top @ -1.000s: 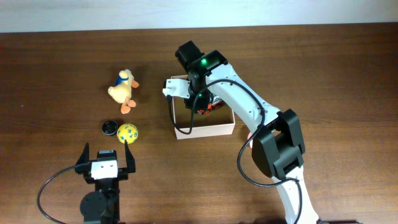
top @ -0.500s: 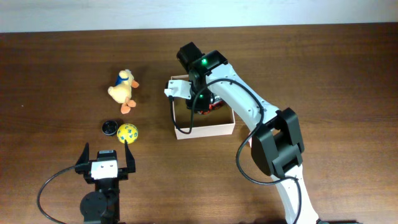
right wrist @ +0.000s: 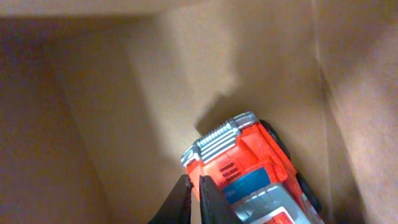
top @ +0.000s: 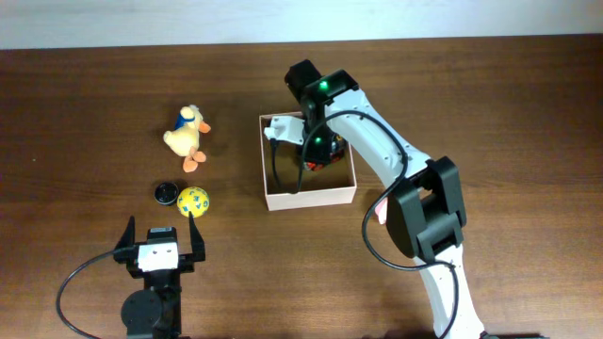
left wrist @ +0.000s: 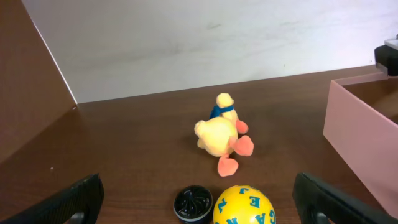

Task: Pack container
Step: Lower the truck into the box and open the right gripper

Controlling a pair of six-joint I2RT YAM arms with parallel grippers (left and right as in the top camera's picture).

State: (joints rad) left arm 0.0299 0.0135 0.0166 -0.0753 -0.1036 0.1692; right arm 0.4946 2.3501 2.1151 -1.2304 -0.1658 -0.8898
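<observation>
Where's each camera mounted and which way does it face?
Overhead: above table, looking straight down; left arm, right arm, container, duck.
Left wrist: low over table, facing forward at duck, ball; own open jaws at edges.
Right wrist: inside container, looking down at red truck; own jaws together.
Shared: overhead and left wrist both see duck, ball.

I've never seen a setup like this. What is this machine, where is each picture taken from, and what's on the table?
Two robot arms work at a brown table. The overhead picture looks straight down; the other two come from a camera on each wrist. The left claw sits open near a yellow lettered ball, a small black round piece and a plush duck. The right claw, fingers together, is down inside the pale pink cardboard container, beside a red toy truck lying there.
</observation>
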